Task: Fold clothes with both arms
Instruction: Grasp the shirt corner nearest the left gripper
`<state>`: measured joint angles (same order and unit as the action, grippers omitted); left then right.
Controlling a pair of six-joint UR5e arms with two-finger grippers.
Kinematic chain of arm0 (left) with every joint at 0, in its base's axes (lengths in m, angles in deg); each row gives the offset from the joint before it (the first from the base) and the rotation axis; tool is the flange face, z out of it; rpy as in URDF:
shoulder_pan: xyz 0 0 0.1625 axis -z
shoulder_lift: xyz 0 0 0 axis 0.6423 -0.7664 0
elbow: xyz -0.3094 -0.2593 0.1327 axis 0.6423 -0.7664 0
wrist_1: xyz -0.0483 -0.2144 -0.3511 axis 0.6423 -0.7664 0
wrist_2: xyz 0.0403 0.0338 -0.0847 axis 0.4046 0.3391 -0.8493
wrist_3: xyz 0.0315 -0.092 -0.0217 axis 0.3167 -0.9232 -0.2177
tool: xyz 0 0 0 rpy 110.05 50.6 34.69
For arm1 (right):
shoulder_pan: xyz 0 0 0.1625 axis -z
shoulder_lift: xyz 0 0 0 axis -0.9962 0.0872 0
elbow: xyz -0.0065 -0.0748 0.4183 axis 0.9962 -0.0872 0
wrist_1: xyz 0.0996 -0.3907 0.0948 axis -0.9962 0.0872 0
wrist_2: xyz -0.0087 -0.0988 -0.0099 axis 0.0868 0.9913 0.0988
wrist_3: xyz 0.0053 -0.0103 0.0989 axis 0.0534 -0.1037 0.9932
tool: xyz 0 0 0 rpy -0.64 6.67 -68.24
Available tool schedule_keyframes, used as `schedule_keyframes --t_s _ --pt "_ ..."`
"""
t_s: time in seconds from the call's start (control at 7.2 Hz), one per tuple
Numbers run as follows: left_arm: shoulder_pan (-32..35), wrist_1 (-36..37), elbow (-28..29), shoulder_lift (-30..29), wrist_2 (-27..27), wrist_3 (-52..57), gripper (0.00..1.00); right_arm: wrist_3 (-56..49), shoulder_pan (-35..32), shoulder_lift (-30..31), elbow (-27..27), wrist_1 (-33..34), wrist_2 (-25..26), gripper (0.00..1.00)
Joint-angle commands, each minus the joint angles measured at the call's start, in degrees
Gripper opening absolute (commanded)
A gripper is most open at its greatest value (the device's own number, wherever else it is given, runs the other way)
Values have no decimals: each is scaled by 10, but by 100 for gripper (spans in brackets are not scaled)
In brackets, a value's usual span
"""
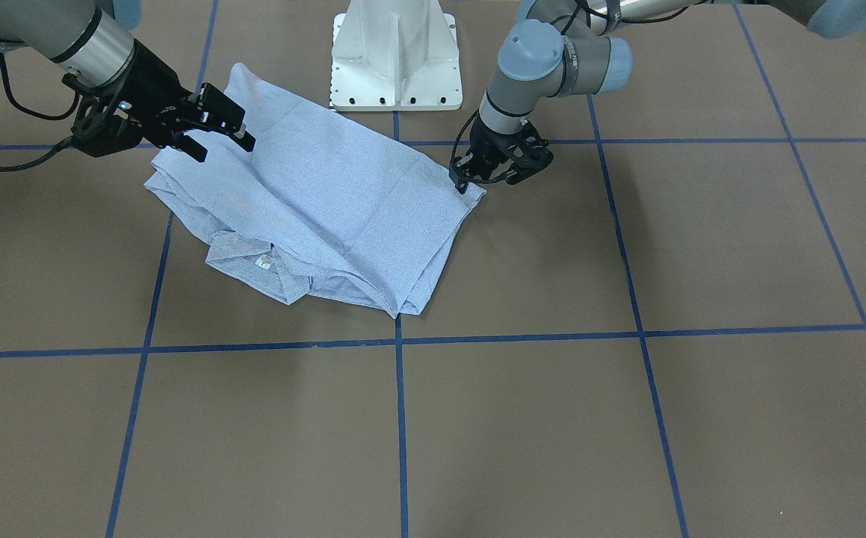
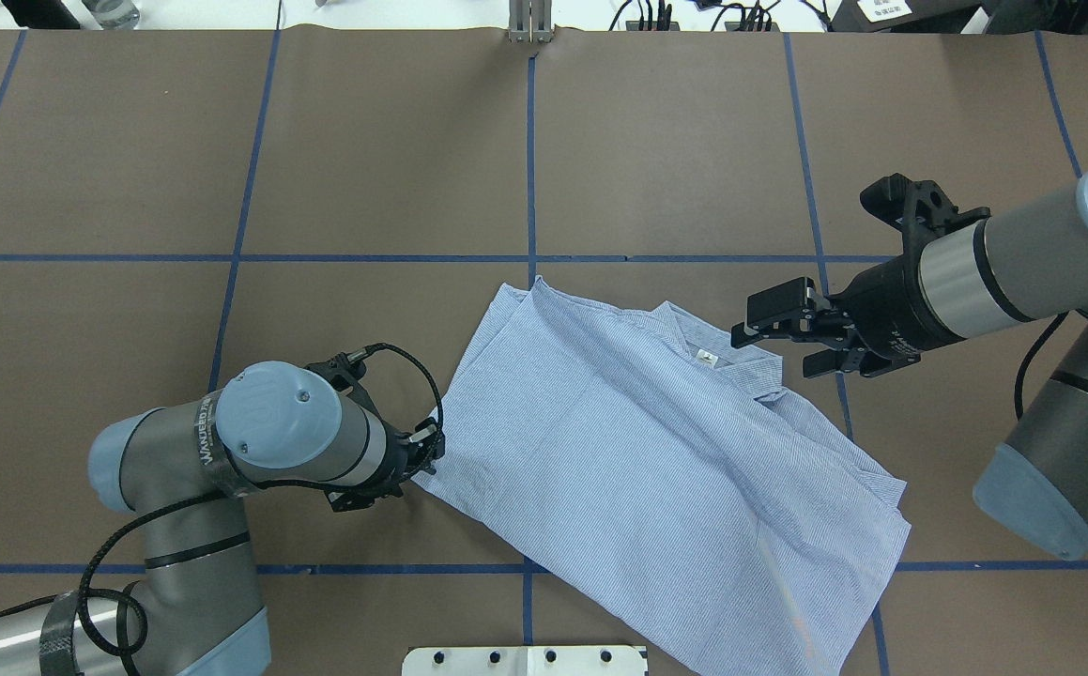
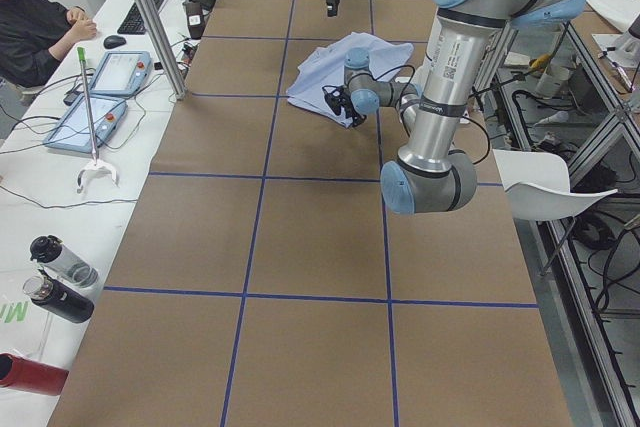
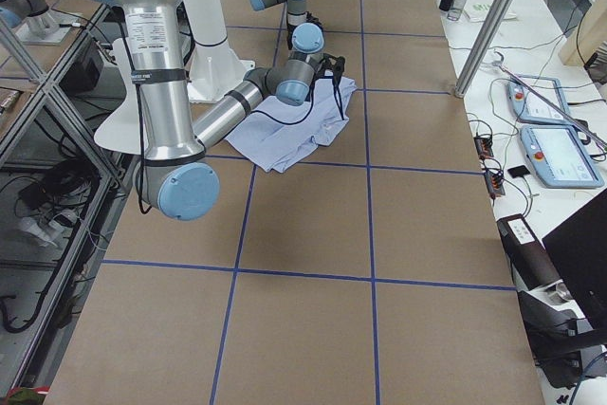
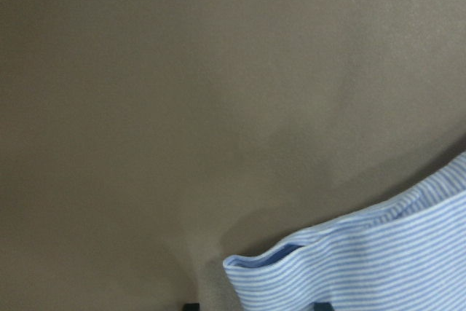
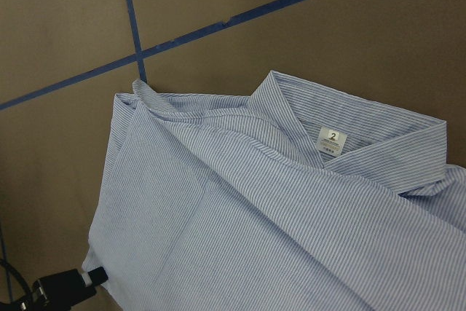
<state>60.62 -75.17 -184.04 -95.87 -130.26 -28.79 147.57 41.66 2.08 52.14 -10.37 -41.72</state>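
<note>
Two black grippers are seen from the front-facing camera: the right gripper (image 1: 225, 147) is held over one edge of the light blue striped shirt (image 1: 343, 194) with its fingers spread wide and nothing between them, while the left gripper (image 1: 486, 178) is lowered to the shirt's opposite corner, and whether it is clamped on the cloth cannot be told. From overhead, the shirt (image 2: 637, 451) is shown lying partly folded on the brown table (image 2: 365, 141), on the robot's side of it; the right gripper (image 2: 772, 352) is poised just beside the collar (image 2: 741, 361) and its white neck label (image 2: 706, 356), and the left gripper (image 2: 423, 451) is met by the far corner. From the left end, the shirt (image 3: 350, 62) is seen between the two arms. By the left wrist camera, only a hem corner of the shirt (image 5: 378, 260) is caught against the table. By the right wrist camera, the collar (image 6: 349, 118) and the neck label (image 6: 331, 138) are shown.
</note>
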Motion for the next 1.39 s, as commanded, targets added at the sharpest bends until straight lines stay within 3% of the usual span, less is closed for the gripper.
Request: schedule_keyframes --t_s 0.0,0.14,0.83,1.25 --pt "0 1 0 -2 -1 0 11 0 -3 0 -3 2 0 100" --pt "0 1 -2 -2 -2 0 0 0 -3 0 -6 2 0 100" --pt "27 19 -9 -2 -4 2 0 0 -8 0 -9 2 -1 100" --pt "77 24 26 -23 -2 11 0 0 -11 0 -9 2 -2 100"
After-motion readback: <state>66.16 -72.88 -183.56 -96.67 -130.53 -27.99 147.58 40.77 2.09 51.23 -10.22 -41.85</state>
